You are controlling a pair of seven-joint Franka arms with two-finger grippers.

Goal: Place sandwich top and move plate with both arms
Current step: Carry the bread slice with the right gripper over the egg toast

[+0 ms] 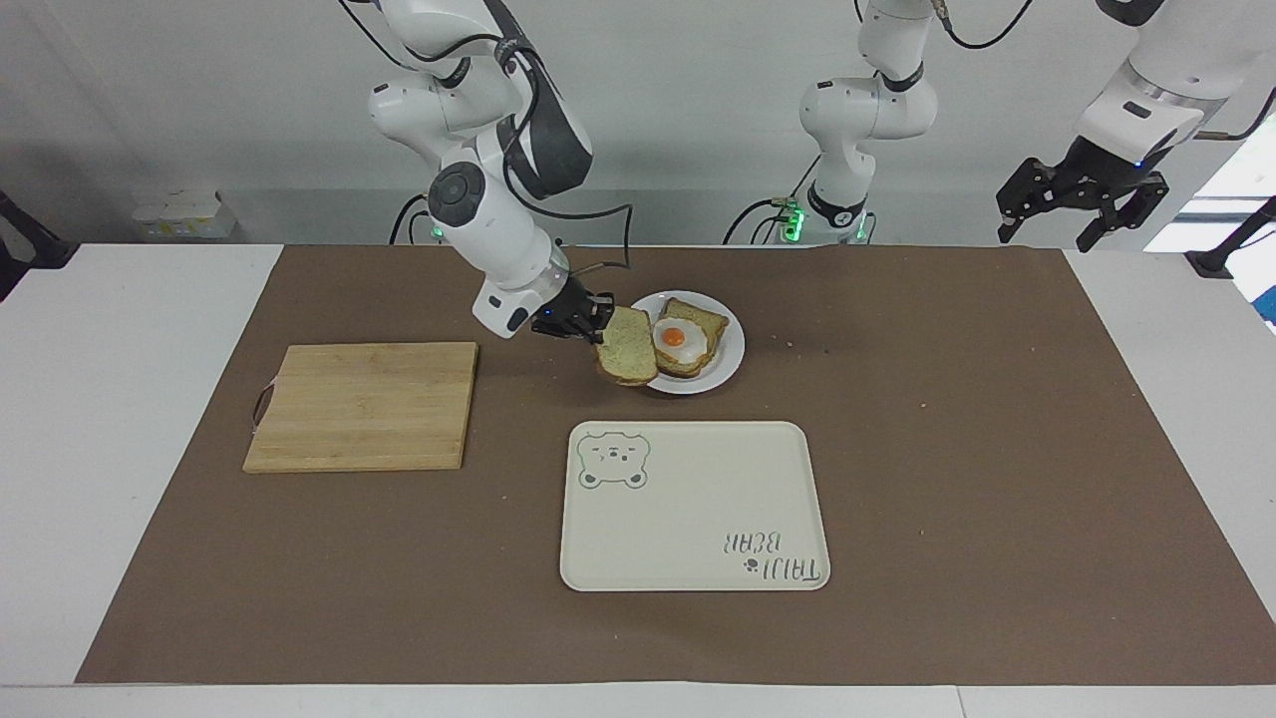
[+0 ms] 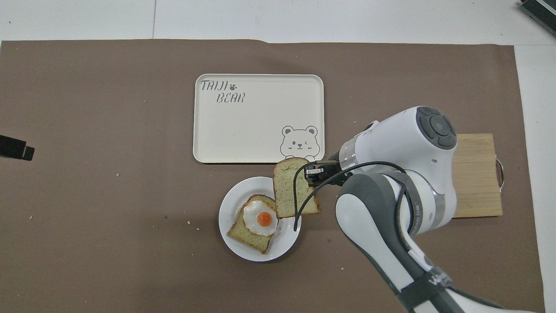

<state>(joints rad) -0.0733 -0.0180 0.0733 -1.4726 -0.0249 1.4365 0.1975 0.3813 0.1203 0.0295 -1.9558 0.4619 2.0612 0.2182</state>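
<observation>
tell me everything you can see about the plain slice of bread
The plain slice of bread is pale, speckled and brown-crusted, with nothing on it. It hangs in the air, tilted, gripped at one edge by the right end effector, over the rim of the plate at the right arm's side, beside the egg toast.

Hidden and cut-off parts, both views

Right gripper (image 1: pixel 588 321) held the sandwich top (image 1: pixel 628 346) by one edge; that edge sat under its fingers, and the slice covered the plate (image 1: pixel 730 351) rim at the right arm's end plus part of the toast (image 1: pixel 700 321). In the overhead view the right arm hid much of the cutting board (image 2: pixel 478 174), and a cable crossed the slice. Left gripper (image 1: pixel 1082 194) hung high over the table's left side, fingers spread; the overhead view cut it off at the edge, showing only a dark tip. Both arms' upper links ran out of the facing view's top.
</observation>
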